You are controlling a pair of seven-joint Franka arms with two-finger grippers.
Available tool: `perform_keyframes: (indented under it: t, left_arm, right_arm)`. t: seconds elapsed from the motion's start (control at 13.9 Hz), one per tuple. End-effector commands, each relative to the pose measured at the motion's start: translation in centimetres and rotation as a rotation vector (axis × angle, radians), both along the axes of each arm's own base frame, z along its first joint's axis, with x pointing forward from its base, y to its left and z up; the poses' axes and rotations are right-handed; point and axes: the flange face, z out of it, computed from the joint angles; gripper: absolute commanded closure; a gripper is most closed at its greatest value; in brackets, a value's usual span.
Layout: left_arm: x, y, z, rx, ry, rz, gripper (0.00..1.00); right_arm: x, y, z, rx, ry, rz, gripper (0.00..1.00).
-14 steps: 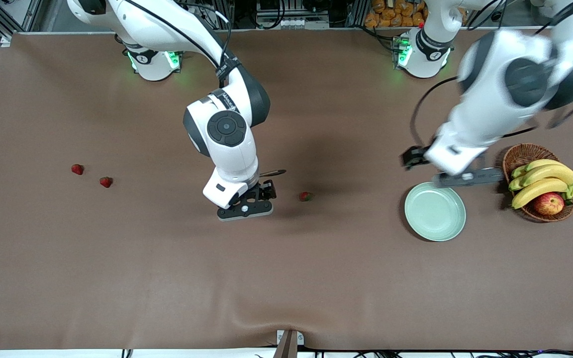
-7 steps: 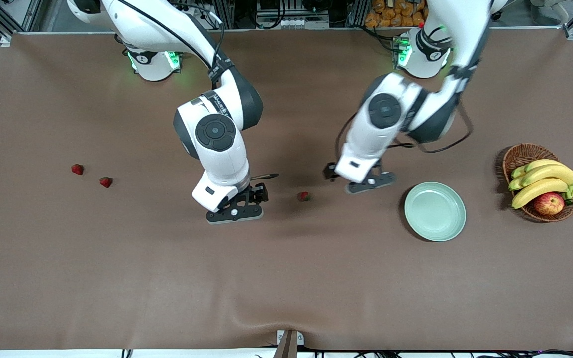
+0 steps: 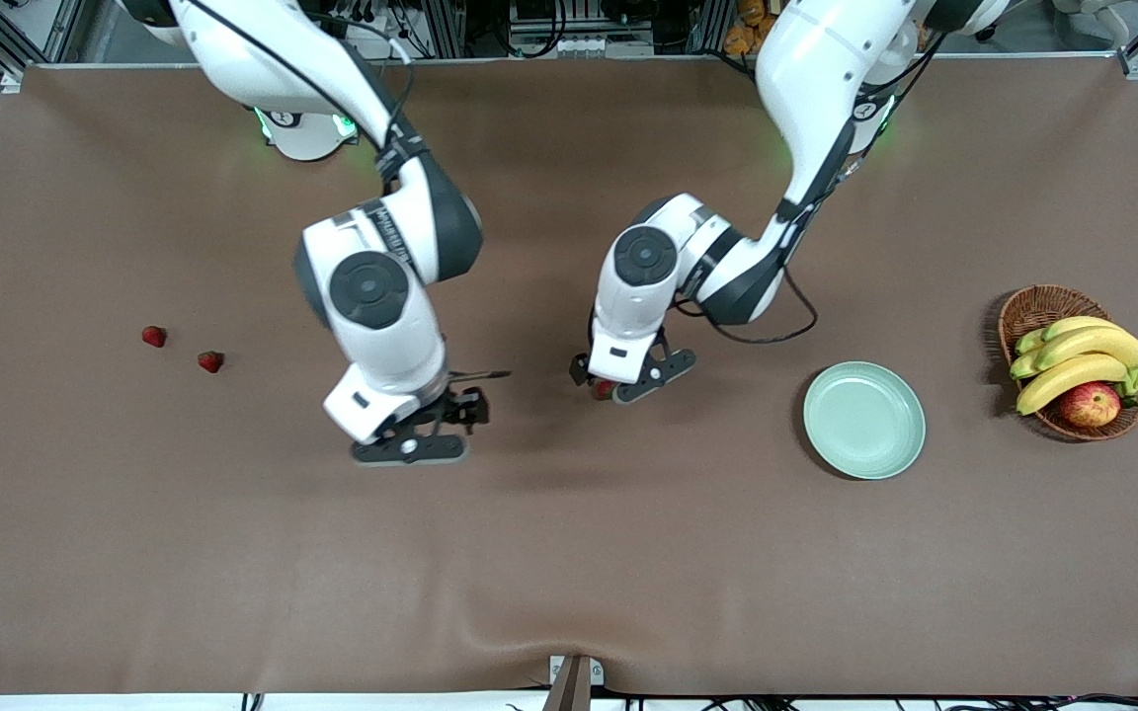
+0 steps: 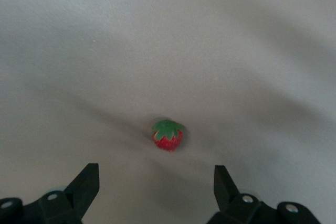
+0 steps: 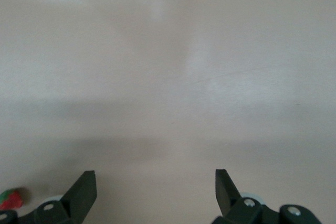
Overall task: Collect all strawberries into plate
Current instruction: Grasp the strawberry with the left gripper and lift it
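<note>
A matte brown cloth covers the counter [image 3: 569, 553], lying smooth with a slight pucker at the edge nearest the front camera. The left pincer [image 3: 631, 380] hangs low over the middle of the counter, directly above one strawberry [image 3: 605, 389], a small plump red berry with a flat green leafy cap; in the left wrist view that berry [image 4: 168, 135] sits on the cloth between and ahead of the two black angular fingers [image 4: 84, 184], which stand wide apart without touching it. The right pincer [image 3: 411, 446] hovers over bare cloth, toward the right arm's end of the counter from that berry, and its dark wedge-shaped fingers [image 5: 83, 190] are likewise spread apart with nothing between them; a scrap of red and green shows at the corner of the right wrist view. Two more strawberries lie well apart from the first, toward the right arm's end: one [image 3: 153, 336] and, near it and a little closer to the front camera, another [image 3: 210, 361]. The plate [image 3: 863, 420], a round, glossy, pale mint-green dish with a shallow raised rim, rests toward the left arm's end and holds nothing. Beside it, nearer that end, a brown woven wicker basket [image 3: 1033, 308] carries curved yellow bananas [image 3: 1083, 355] and a rounded red-yellow apple [image 3: 1090, 404].
</note>
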Motion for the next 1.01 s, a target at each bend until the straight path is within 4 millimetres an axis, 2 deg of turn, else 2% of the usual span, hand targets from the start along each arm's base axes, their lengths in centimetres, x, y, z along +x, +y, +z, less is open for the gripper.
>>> perform_keyframes:
  t: [0.0, 0.22, 0.43, 0.57, 0.65, 0.79, 0.86, 0.93]
  left_arm:
    - [1.0, -0.6, -1.9, 0.011, -0.025, 0.016, 0.14]
    - [0.7, -0.8, -3.4, 0.015, -0.017, 0.018, 0.24]
    - [0.6, -0.8, -4.5, 0.008, -0.019, 0.018, 0.33]
    - [0.6, -0.8, -5.3, 0.002, -0.02, 0.019, 0.45]
    - [0.7, -0.7, -5.4, 0.002, -0.02, 0.019, 0.55]
    - [1.0, -0.3, -5.4, 0.002, -0.02, 0.016, 0.79]
    - [1.1, -0.3, -5.2, 0.001, -0.023, 0.011, 0.92]
    - [1.4, -0.2, -4.6, -0.003, -0.032, 0.016, 1.0]
  right_arm:
    - [0.4, -2.9, 1.2, -0.001, 0.022, -0.046, 0.0]
    - [1.2, -6.2, 1.7, -0.015, 0.057, -0.097, 0.0]
    - [2.1, -11.4, 2.8, -0.025, 0.104, -0.178, 0.0]
    - [2.2, -14.7, 3.5, -0.034, 0.146, -0.228, 0.0]
    - [2.2, -16.5, 4.1, -0.037, 0.163, -0.254, 0.0]
    - [2.3, -18.6, 4.7, -0.036, 0.176, -0.285, 0.0]
    - [2.4, -19.7, 4.6, -0.039, 0.188, -0.302, 0.0]
    - [2.5, -20.8, 4.4, -0.04, 0.197, -0.318, 0.0]
